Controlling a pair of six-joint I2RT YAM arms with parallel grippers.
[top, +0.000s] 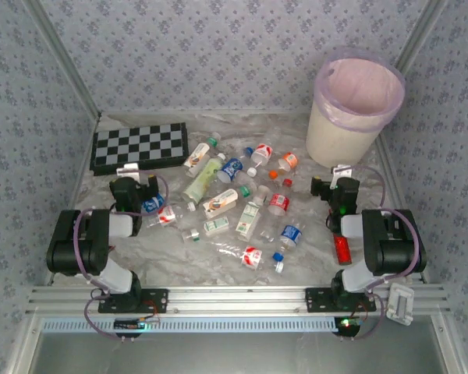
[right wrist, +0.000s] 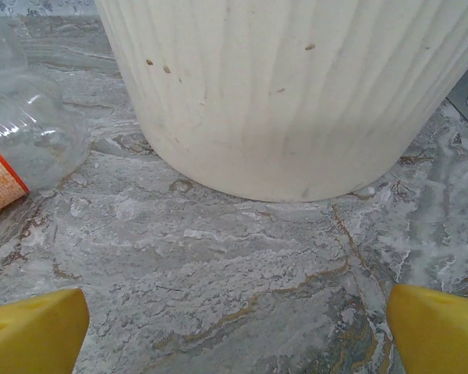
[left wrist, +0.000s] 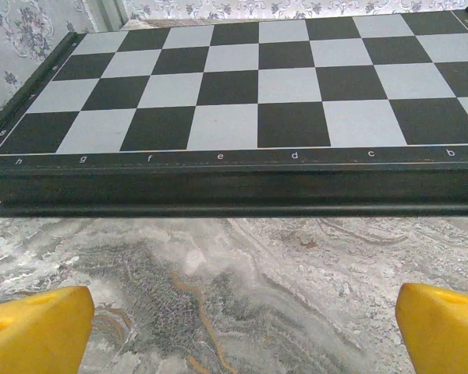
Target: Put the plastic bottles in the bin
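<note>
Fifteen-odd bottles (top: 205, 178) strewn left of bin (top: 345, 139), none seen binned; left gripper (left wrist: 242, 327) and right gripper (right wrist: 238, 327) gape wide, empty, ready for picking.

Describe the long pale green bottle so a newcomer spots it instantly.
Start at the black-and-grey chessboard at the far left. Just right of its near right corner lies the pale green plastic bottle, on its side. It is the only green-bodied one, longer than the clear bottles around it.

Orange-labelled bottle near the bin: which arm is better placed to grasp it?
Right, probably: its open end effector faces the bin, that bottle close by; the left end effector faces the chessboard.
</note>
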